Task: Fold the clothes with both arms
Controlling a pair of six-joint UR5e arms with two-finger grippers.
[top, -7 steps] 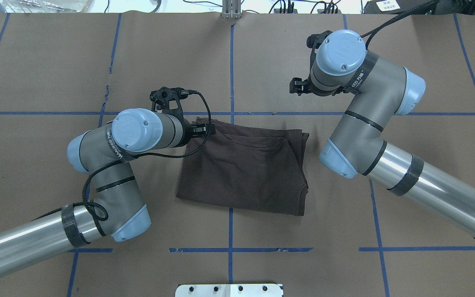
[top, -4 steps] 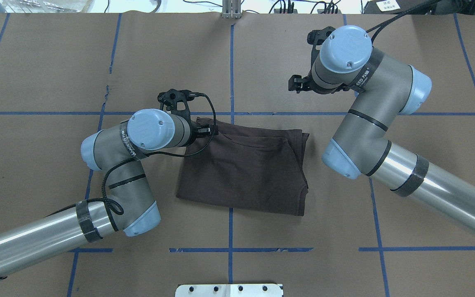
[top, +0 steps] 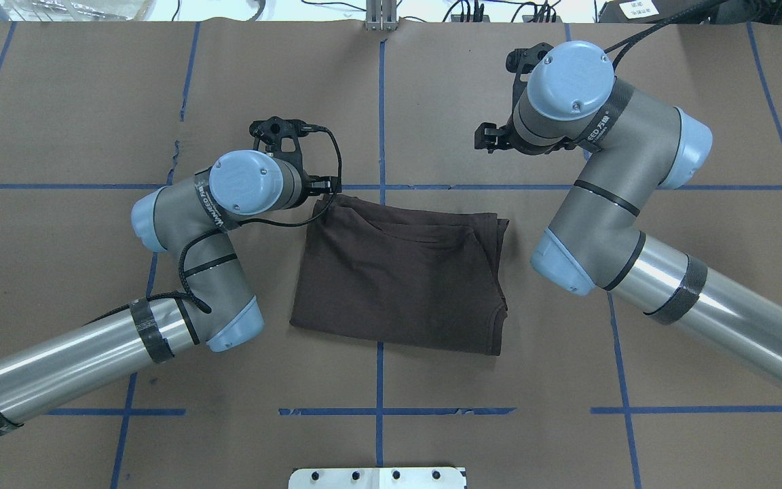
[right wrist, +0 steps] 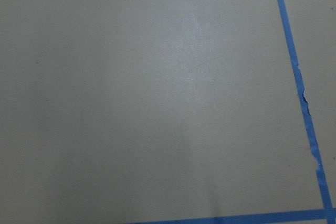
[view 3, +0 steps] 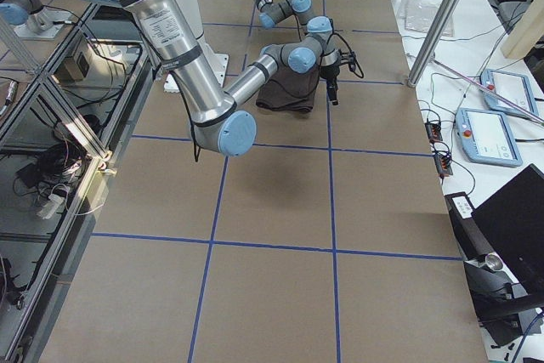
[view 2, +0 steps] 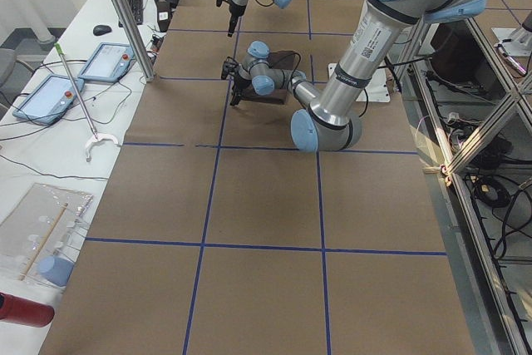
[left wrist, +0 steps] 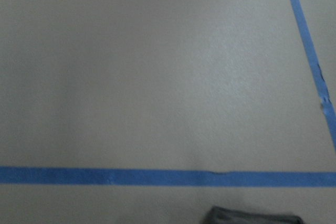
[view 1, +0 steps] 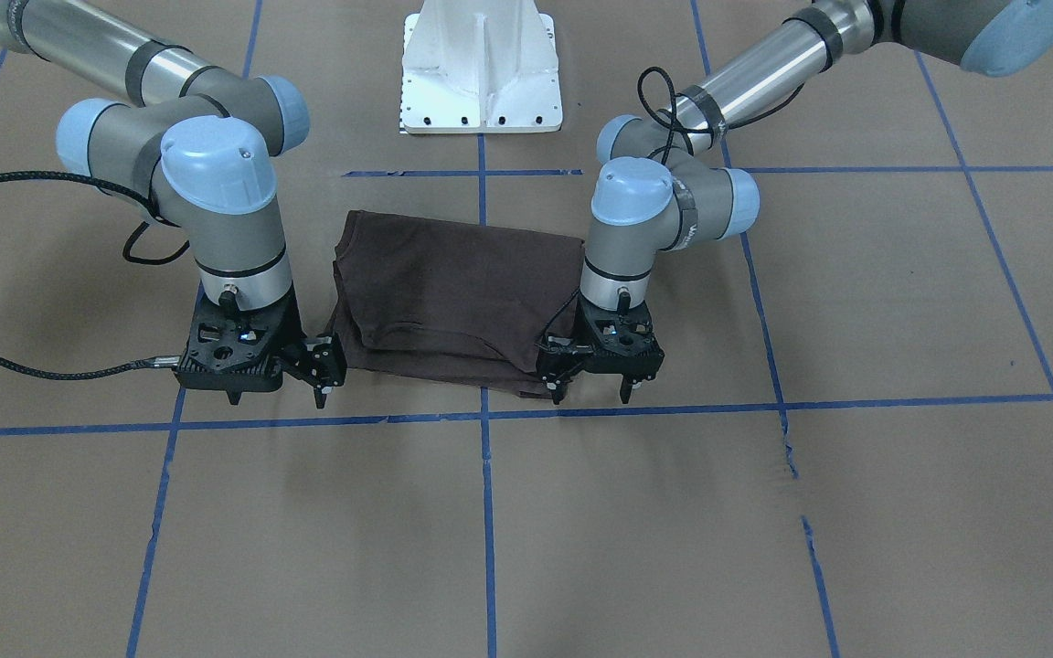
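Brown-papered desk [top: 472,88], blue tape [top: 381,102] grid. I see the folded shirt [top: 398,272] at centre. Left gripper [view 1: 554,379] meets its far corner; right gripper [view 1: 325,370] hangs near the other. Both are open and hold nothing.

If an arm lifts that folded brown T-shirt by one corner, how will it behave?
Probably floppy: the T-shirt lies flat in soft, wrinkled layers. Likely light, since the cloth looks thin. Its stacked folds would probably slide apart and unfold.

T-shirt [view 1: 453,283] between left claw [view 1: 557,386], right claw [view 1: 319,384]
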